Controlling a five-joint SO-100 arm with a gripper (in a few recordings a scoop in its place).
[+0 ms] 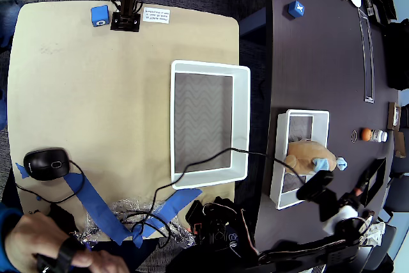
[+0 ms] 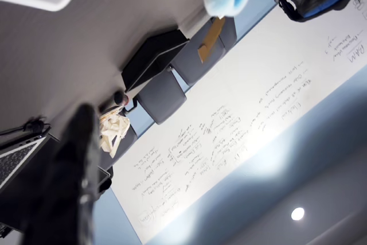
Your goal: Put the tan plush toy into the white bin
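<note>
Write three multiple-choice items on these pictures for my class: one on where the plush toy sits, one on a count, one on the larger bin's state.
1. Where is the tan plush toy in the overhead view?
A. in the larger bin
B. at the narrower white bin
C. beside the mouse

2. How many white bins are there?
A. one
B. two
C. three

3. What state is the larger white bin in?
A. holding nothing
B. holding the toy
C. turned over

Answers:
1 B, the toy lies at the narrower bin on the dark table, with the claw next to it.
2 B, one wide bin and one narrow one show.
3 A, only its grey wavy bottom shows inside.
</note>
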